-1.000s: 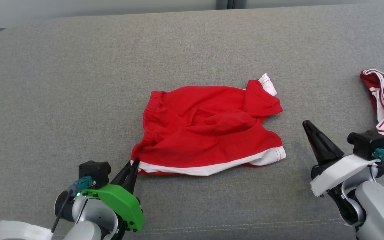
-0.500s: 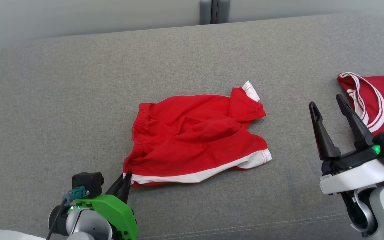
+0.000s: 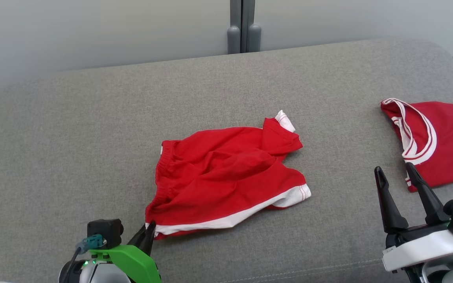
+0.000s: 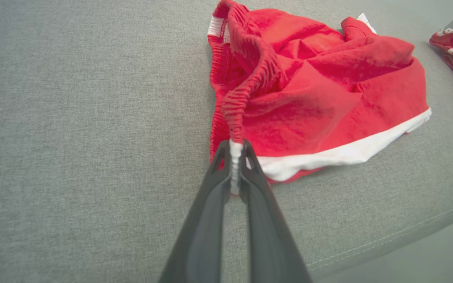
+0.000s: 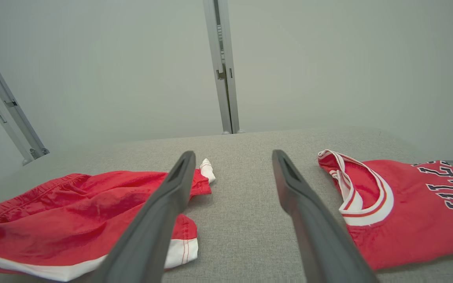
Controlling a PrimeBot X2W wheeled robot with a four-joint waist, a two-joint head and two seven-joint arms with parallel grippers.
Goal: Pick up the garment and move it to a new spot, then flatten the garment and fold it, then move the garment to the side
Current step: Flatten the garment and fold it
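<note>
**Near edge, left.** The left end effector (image 3: 150,232) was closed on the near-left corner of the red shorts (image 3: 226,177). In the left wrist view the left end effector (image 4: 233,157) pinched a white strip of cloth at the point where the elastic waistband (image 4: 246,90) came down to meet the white hem band (image 4: 340,155).

**Near edge, right.** The right end effector (image 3: 393,169) stood with its fingers spread wide and nothing between them. It was held off the grey cushion (image 3: 73,137) and well apart from the shorts, to their right.

**Middle ground.** The shorts lay rumpled and unfolded at the centre of the cushion. The waistband was toward the robot's left and the leg openings toward its right. The long axis therefore ran across the view, rising slightly from near-left to far-right. The free near-right corner of the hem (image 3: 301,192) lay ahead and to the left of the open right end effector (image 5: 233,155).

**Assessment.** The right arm was the nearer of the two to that free corner. A hold there would oppose the left grip along the long axis and allow the cloth to be drawn flat.

**Far right.** A red jersey (image 3: 439,141) lay apart from the shorts and just beside the right fingers. It could be caught by mistake.
</note>
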